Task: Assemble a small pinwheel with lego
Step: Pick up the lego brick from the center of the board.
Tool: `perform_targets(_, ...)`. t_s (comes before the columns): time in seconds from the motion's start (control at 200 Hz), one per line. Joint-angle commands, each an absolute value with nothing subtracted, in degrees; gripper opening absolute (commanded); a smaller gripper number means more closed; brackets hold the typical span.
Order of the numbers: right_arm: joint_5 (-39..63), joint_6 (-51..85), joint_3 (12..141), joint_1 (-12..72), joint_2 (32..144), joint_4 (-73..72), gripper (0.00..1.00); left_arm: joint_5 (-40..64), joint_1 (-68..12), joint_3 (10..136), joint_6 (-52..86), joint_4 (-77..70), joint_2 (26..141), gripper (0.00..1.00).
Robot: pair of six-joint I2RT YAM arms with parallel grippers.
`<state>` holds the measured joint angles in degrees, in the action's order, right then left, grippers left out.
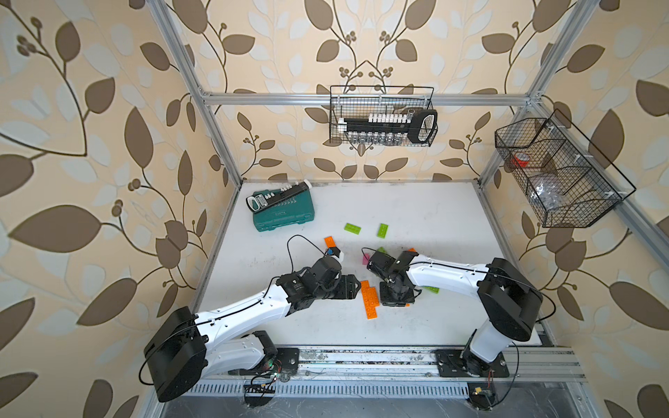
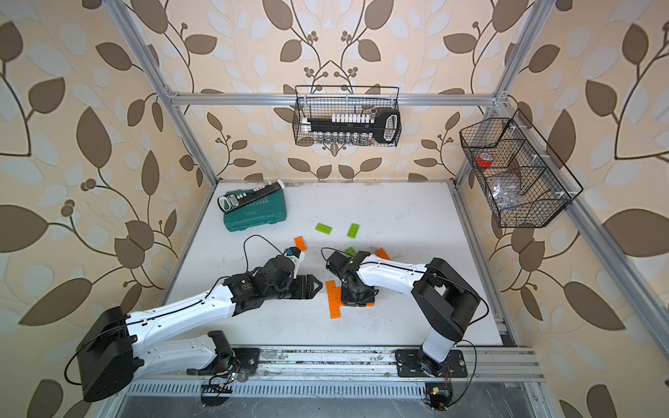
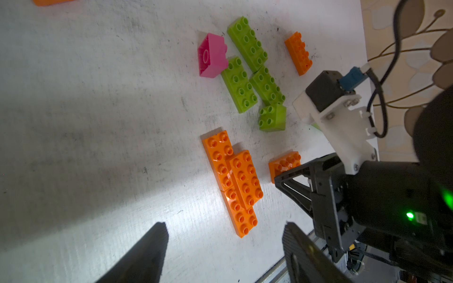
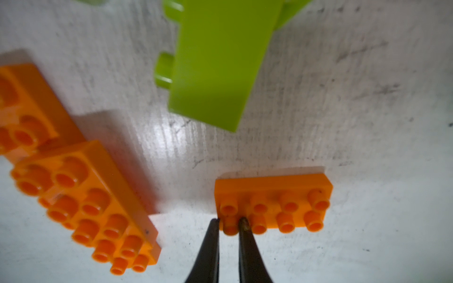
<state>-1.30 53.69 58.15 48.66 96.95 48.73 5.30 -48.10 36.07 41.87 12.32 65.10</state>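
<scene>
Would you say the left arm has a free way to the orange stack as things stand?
Probably yes. The left gripper is open beside the orange stack, with nothing between them. The right gripper, shut on a single orange brick on the stack's far side, seems clear of that path.

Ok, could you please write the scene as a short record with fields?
left gripper: open, empty, near one end of the orange stack
right gripper: shut on a corner stud of the single orange brick
orange stack: one brick lying across two others
pink brick: hollow side showing, next to the green bricks
teal case: apart from the bricks, not touched
</scene>
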Motion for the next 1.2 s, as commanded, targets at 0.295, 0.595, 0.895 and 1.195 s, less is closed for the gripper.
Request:
perform_targets(0.295, -2.47, 52.82, 59.14, 47.72, 98.78, 48.25, 0.13, 4.13, -48.60, 36.80, 40.52, 11.78, 65.39, 0.76)
perform_targets(0.595, -1.89, 53.03, 59.15, 47.68, 97.38, 48.17, 0.13, 4.57, -48.58, 36.83, 40.33, 11.60, 65.61, 0.76)
perform_targets(0.895, -2.84, 52.53, 60.21, 47.47, 96.75, 49.55, 0.16, 4.75, -48.61, 36.74, 40.39, 11.16, 66.14, 0.76)
perform_targets(1.195, -2.59, 52.14, 60.20, 46.82, 97.64, 48.87, 0.15, 4.61, -48.56, 36.83, 40.29, 11.34, 66.27, 0.76)
